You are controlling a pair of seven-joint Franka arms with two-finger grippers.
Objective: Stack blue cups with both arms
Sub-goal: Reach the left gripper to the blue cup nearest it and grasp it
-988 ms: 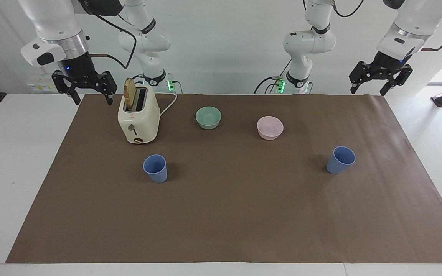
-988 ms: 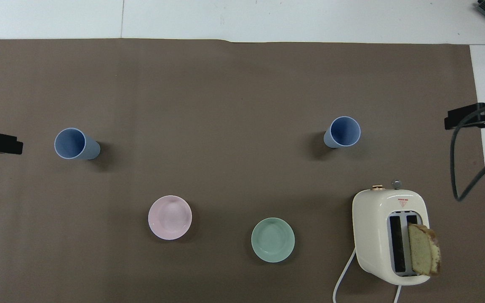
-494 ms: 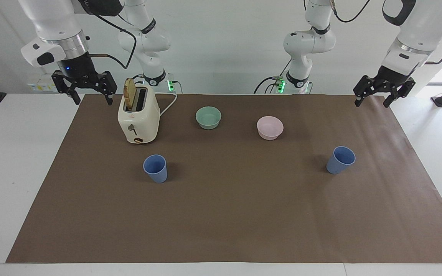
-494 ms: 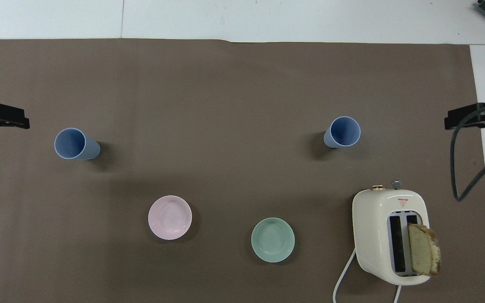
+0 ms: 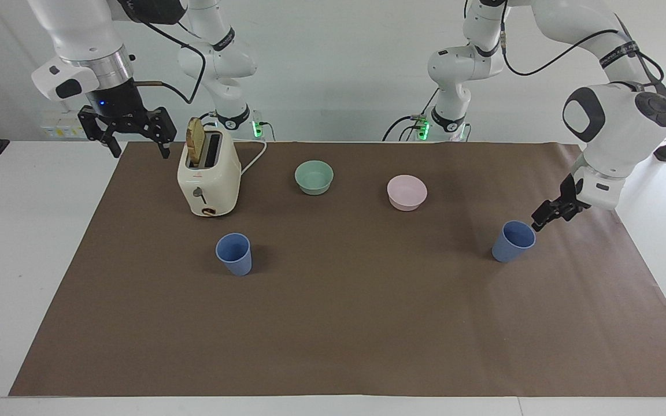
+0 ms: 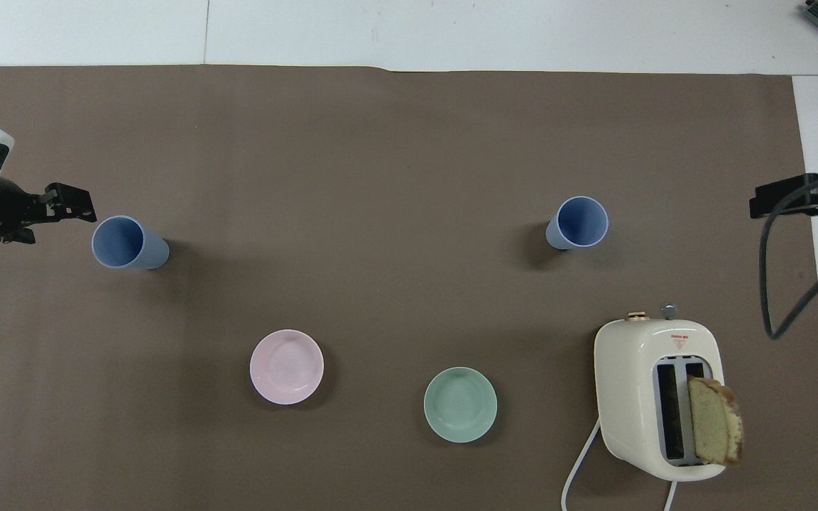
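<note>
Blue cups, you see, stand upright and well apart mid-table, one [image 5: 513, 241] toward the left arm's end, the other [image 5: 234, 253] toward the right arm's, with bare brown mat from them to the table's outer edge. Your left gripper [image 5: 544, 219] has dropped to just beside the first cup's rim; its fingers are wide open. The right gripper [image 5: 134, 134], fingers spread, waits beside the toaster [image 5: 208, 180], which hides its bread slot's depth from the facing view.

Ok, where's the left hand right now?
The left hand is low at the left arm's end of the table, right beside the rim of the blue cup there, not yet around it.
</note>
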